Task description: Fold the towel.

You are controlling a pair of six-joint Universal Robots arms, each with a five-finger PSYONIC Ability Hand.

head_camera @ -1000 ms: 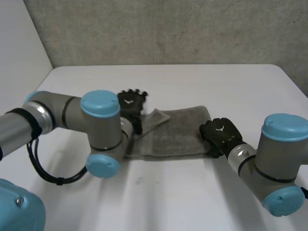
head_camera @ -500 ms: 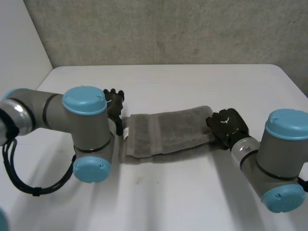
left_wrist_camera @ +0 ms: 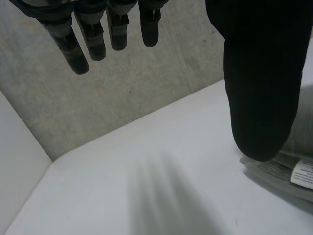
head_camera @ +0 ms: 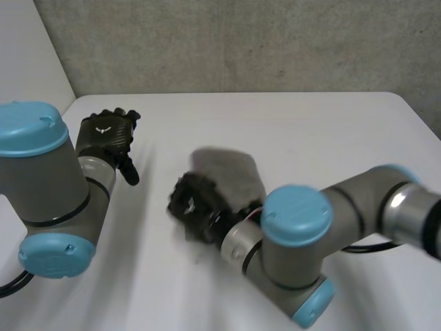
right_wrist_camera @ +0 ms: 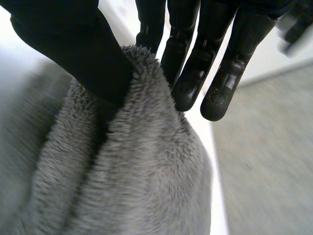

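The right hand, which was at the right end of the towel a second ago, has swung across to the left with that end pinched between thumb and fingers, and its arm now reaches over the middle of the table. The towel is no longer a long strip lying between the two hands, but a short, doubled heap just behind the right hand. The left hand has left the towel's left end and has drawn back toward the far left corner, now well apart from the towel, with its fingers straight.
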